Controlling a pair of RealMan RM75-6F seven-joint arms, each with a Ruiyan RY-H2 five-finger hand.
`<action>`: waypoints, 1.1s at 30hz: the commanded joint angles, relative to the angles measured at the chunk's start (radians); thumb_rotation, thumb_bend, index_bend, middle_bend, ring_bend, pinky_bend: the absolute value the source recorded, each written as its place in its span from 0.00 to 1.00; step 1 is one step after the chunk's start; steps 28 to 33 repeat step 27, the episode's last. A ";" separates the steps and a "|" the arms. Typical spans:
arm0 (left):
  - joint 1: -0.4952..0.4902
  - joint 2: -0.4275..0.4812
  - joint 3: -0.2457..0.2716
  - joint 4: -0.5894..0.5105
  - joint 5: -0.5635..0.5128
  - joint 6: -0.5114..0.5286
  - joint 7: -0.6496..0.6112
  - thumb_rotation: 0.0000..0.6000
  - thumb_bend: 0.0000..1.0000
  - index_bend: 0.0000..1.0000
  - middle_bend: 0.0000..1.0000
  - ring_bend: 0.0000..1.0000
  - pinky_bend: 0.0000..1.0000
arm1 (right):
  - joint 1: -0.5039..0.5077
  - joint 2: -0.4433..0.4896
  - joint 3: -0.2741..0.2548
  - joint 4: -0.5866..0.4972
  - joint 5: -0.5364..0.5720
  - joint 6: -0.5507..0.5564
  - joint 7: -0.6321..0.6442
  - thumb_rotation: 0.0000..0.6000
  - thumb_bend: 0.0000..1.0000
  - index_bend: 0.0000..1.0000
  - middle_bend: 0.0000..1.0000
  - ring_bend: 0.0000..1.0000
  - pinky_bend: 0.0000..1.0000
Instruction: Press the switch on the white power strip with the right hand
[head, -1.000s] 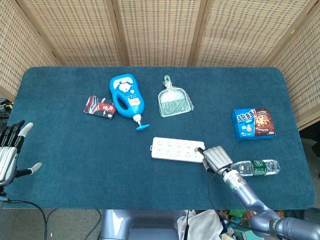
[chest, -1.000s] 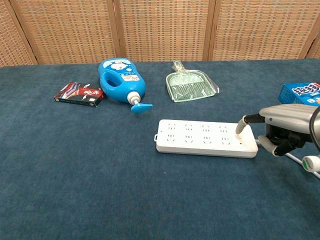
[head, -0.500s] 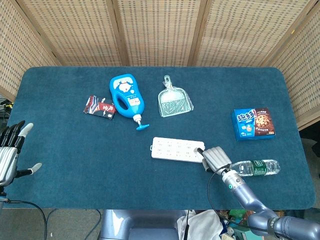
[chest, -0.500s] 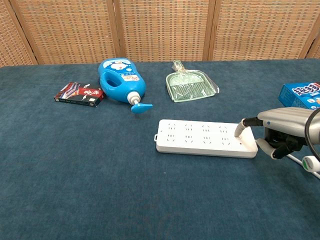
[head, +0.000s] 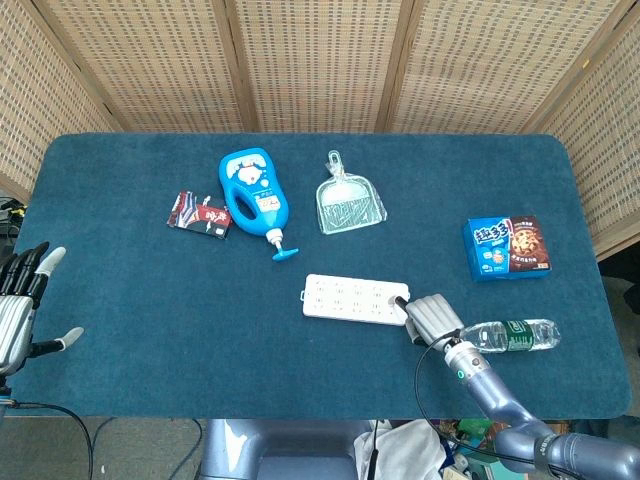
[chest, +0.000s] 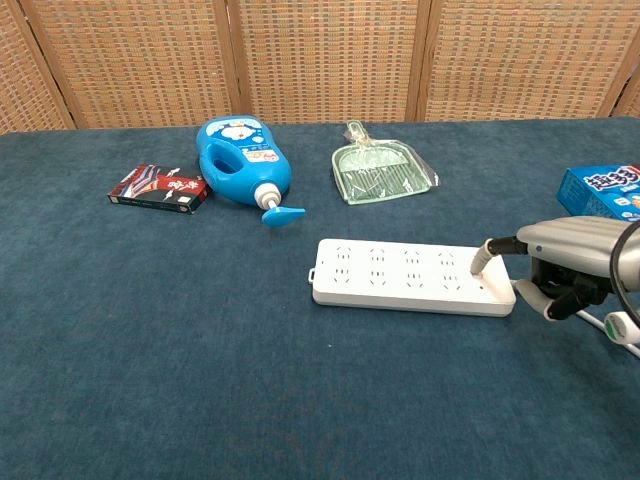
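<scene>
Nearest the robot, the right robot hand (chest: 565, 262) sits at the right end of the white power strip (chest: 410, 276), one extended fingertip (chest: 478, 262) down on the strip's top face where the switch should be, the other fingers curled under; it holds nothing. Over the last second the change is small: in the chest view the hand has drifted slightly rightward and lower while the fingertip has stayed planted at the same spot on the strip. Judged from this, the press is under way or just completing; whether the switch has toggled cannot be told, as no indicator is legible. The strip itself has not shifted on the bench (head: 130, 300), lying mid-bench. The left robot hand (head: 20, 300) rests off the near left edge, fingers spread and empty, unchanged. A water bottle (head: 510, 334) lies just beside the right wrist. Farther back: cookie box (head: 508, 247), blue bottle (head: 252, 192), dustpan (head: 348, 203), small dark packet (head: 203, 214), all unmoved.
</scene>
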 joint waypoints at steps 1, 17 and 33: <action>-0.001 0.000 -0.001 0.000 -0.001 -0.001 -0.001 1.00 0.09 0.00 0.00 0.00 0.00 | -0.016 0.024 0.035 -0.046 -0.086 0.080 0.081 1.00 0.69 0.27 0.98 1.00 1.00; 0.003 -0.001 0.009 -0.001 0.011 -0.002 0.006 1.00 0.09 0.00 0.00 0.00 0.00 | -0.252 0.214 0.022 -0.079 -0.462 0.588 0.399 1.00 0.00 0.04 0.09 0.06 0.16; 0.008 -0.010 0.020 -0.003 0.020 -0.001 0.024 1.00 0.09 0.00 0.00 0.00 0.00 | -0.378 0.146 -0.009 0.039 -0.414 0.682 0.330 1.00 0.00 0.00 0.00 0.00 0.00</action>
